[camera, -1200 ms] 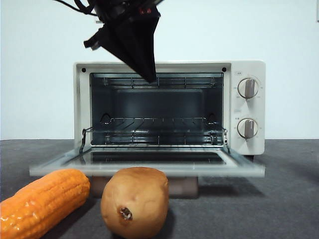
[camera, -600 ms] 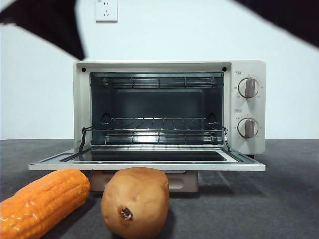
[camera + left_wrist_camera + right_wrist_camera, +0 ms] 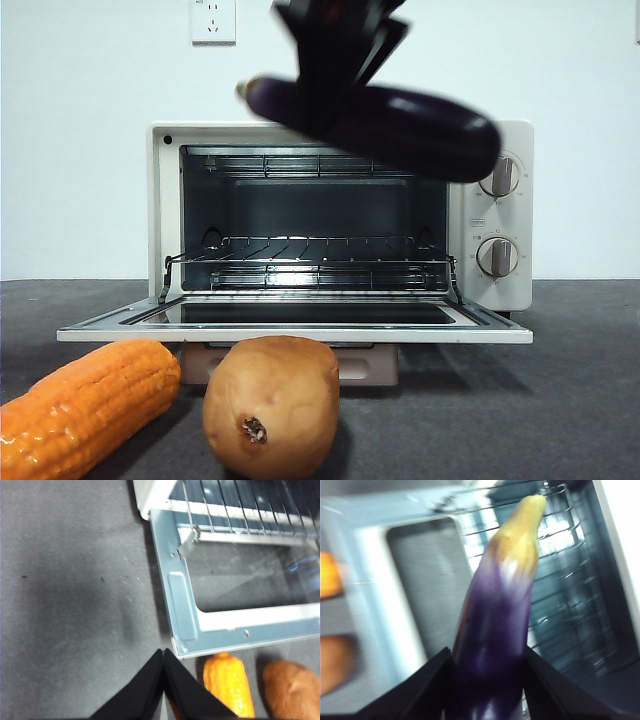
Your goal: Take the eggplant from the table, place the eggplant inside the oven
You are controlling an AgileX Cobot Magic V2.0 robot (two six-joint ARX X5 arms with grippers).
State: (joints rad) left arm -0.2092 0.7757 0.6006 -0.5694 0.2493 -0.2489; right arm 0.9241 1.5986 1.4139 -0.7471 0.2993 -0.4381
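1. Lettering beside the two round knobs (image 3: pixel 497 176) on the oven (image 3: pixel 340 215) is too small and soft to read; a white wall socket (image 3: pixel 213 20) above carries no legible marking either.
2. Oven body is a cream-white box with rounded corners, its door (image 3: pixel 295 325) folded down flat toward the near side, glass pane framed in pale metal. Inside, a wire rack (image 3: pixel 315 258) of thin bright rods spans the dark cavity.
3. Eggplant (image 3: pixel 400 125) is glossy, deep purple and elongated, with a yellowish stem tip pointing left. It hangs in the air in front of the oven's upper edge, well above the open door, tilted so its fat end sits lower to the right.
4. Right gripper (image 3: pixel 335 75) comes down from the top of the scene, black and angular; its two jaws are parted to the eggplant's width and clamp it on both sides, as the right wrist view shows (image 3: pixel 487 675).
5. Left gripper (image 3: pixel 163 652) has its jaws pressed together to a point, holding nothing, above the table (image 3: pixel 75 605) near the door's left corner.
6. Table surface is dark grey, matte and faintly speckled.
7. Corn cob (image 3: pixel 85 410), orange with ridged kernel rows, lies at the near left; just beside it stands a tan-brown potato (image 3: pixel 272 405), smooth-skinned with one dark pit.
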